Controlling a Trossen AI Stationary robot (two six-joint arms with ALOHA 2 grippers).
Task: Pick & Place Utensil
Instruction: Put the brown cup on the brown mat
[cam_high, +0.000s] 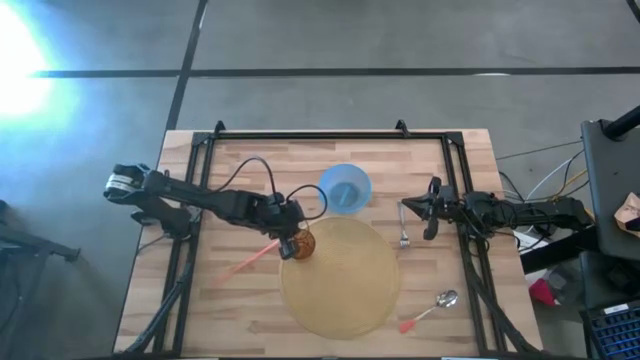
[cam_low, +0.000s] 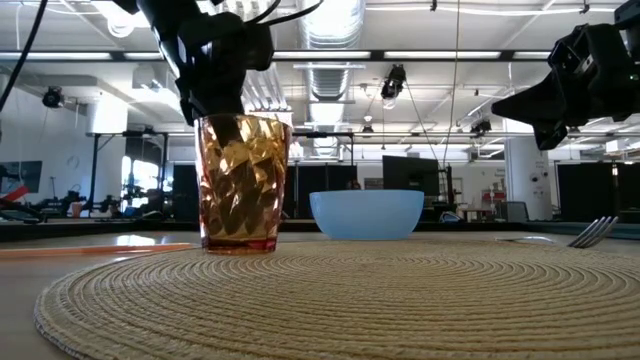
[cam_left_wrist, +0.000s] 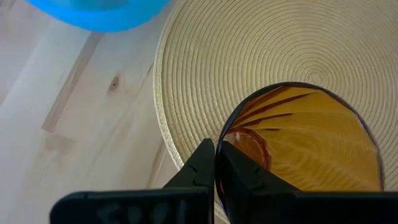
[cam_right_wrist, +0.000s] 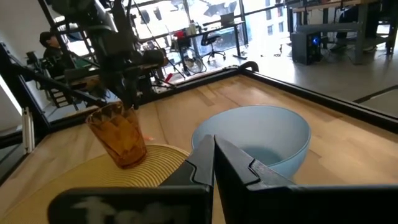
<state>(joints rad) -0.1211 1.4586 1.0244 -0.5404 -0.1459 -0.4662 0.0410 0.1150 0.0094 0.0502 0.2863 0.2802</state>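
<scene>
From my remote station I read the left gripper as pinched on the rim of the amber glass: in the left wrist view one finger sits outside the glass wall and the other inside, with the rim between them. The glass stands upright on the far-left edge of the round woven placemat, as the low view confirms. The left arm reaches in from the table's left side.

A thin orange utensil lies flat on the bare wooden table, just left of the placemat and beside the glass.

A blue bowl sits behind the placemat, near its far edge but off it.

The right gripper hovers above the table to the right of the bowl, its fingers pressed together with nothing between them in the right wrist view. A fork lies just beside the placemat's right edge, below that gripper. A spoon with a red handle lies near the placemat's front-right edge.
</scene>
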